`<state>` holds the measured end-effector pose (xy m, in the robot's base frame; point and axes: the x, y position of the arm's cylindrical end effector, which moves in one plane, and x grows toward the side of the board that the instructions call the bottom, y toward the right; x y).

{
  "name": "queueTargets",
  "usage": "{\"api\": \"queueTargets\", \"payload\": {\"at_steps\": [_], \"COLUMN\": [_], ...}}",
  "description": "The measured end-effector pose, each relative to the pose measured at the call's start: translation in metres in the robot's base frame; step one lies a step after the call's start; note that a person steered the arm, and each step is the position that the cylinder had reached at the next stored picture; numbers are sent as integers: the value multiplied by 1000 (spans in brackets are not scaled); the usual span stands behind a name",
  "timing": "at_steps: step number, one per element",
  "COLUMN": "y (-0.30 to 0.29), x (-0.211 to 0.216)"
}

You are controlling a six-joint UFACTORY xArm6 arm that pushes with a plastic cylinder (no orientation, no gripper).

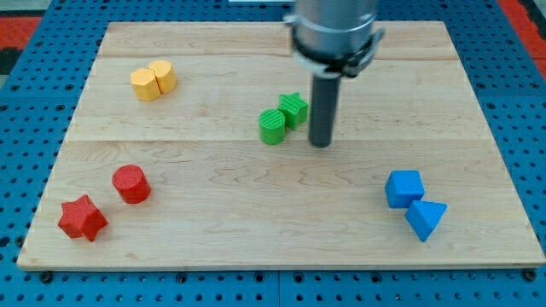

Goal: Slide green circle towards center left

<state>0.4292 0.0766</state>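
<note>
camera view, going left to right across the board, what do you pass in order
red star → red cylinder → yellow pair of blocks → green circle → second green block → my tip, just right of the green blocks → blue cube → blue triangle block

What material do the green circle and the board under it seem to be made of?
Green circle: probably plastic, matte; fine ridges on top suggest 3D printing. Board: light wood with visible grain and plank seams, smooth finish. My tip stands just at the view's right of the green blocks.
</note>
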Motion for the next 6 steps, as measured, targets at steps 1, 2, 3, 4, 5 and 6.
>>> {"api": "queueTargets", "payload": {"at_steps": [1,2,3,4,5,6], "y": [-42,-117,-124,-146,-176,-170], "x": [-10,-4,-4,-5,20,-4]}}
